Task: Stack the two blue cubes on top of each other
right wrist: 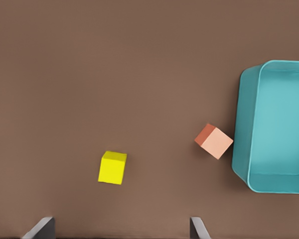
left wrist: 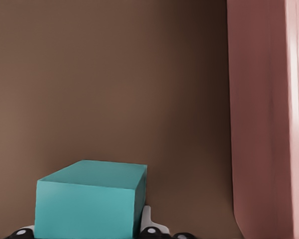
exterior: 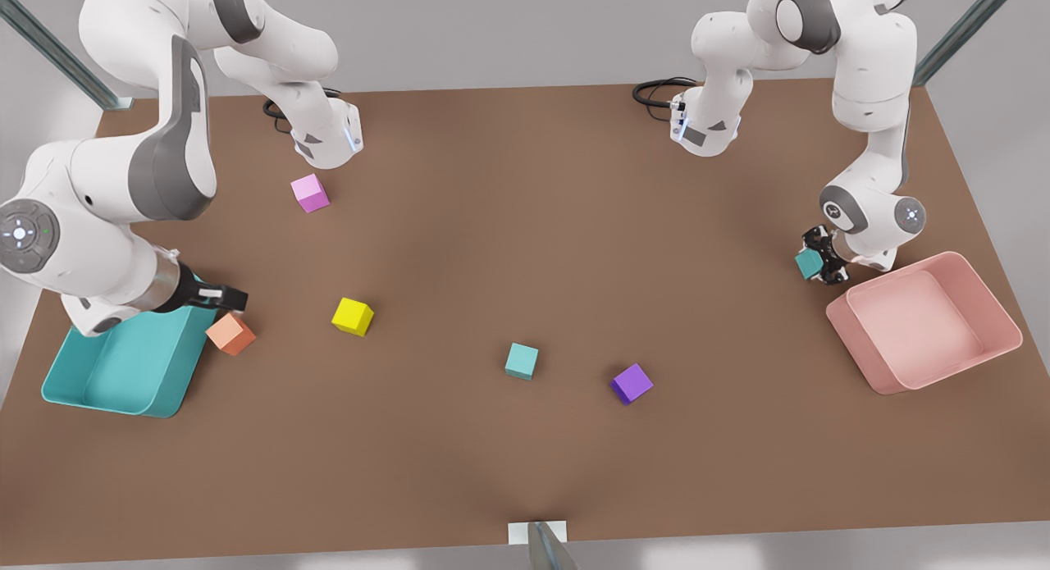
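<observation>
Brown surface, listed left to right. Right gripper waits over teal bin, fingers wide, holding nothing. Loose blue cube lies centre-near as stacking base. Left gripper, beside pink bin, clamps second blue cube, raised for carrying.

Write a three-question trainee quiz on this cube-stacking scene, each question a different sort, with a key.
1. True or false: the left gripper is shut on a teal cube.
2. Which bin is beside that gripper: A teal, B pink, C yellow?
3. Fill in: the other teal cube sits on the table beside the ____ cube.

Key: 1 true; 2 B; 3 purple.
</observation>
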You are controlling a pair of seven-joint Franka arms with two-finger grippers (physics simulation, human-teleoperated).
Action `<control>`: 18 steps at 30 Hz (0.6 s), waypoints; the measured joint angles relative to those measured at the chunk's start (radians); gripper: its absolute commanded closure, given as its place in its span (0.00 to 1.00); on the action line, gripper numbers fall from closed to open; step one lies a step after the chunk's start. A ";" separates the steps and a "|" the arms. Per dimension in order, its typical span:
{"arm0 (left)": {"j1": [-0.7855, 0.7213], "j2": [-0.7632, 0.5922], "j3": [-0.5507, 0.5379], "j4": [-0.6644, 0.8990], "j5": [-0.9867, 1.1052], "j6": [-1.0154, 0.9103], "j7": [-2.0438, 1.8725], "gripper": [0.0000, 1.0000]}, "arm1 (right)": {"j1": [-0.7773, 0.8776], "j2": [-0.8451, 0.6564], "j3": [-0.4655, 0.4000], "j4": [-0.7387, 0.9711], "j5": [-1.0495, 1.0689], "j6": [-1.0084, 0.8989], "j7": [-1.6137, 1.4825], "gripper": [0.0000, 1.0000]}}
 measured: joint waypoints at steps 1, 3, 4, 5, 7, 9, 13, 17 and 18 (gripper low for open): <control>0.000 0.000 0.000 0.000 0.001 0.002 0.001 0.45 | -0.001 0.000 0.000 0.000 0.000 -0.004 -0.018 0.00; 0.002 -0.025 -0.001 0.006 0.005 0.003 0.004 0.45 | -0.005 0.000 0.000 0.002 0.001 -0.010 -0.052 0.00; 0.006 -0.066 0.009 0.007 0.016 -0.004 0.009 0.45 | -0.007 0.000 0.000 0.002 0.001 -0.012 -0.068 0.00; 0.009 -0.124 0.038 0.012 0.056 -0.023 0.013 0.45 | -0.009 0.000 0.000 0.003 0.001 -0.014 -0.083 0.00; 0.040 -0.193 0.071 0.057 0.185 -0.090 0.020 0.45 | -0.013 0.000 -0.001 0.008 -0.001 -0.017 -0.110 0.00; 0.057 -0.236 0.090 0.206 0.332 -0.213 0.027 0.45 | -0.017 -0.003 -0.001 0.011 -0.003 -0.018 -0.134 0.00; 0.153 -0.244 -0.177 0.481 0.452 -0.500 0.041 0.45 | -0.039 -0.016 -0.019 0.048 0.001 -0.021 -0.176 0.00; -0.043 -0.127 -0.552 0.663 0.404 -0.655 0.089 0.44 | -0.066 -0.169 -0.032 -0.084 0.004 -0.002 -0.210 0.00; -0.076 -0.058 -0.619 0.739 0.393 -0.680 0.105 0.44 | -0.069 -0.253 -0.034 -0.193 0.006 0.023 -0.217 0.00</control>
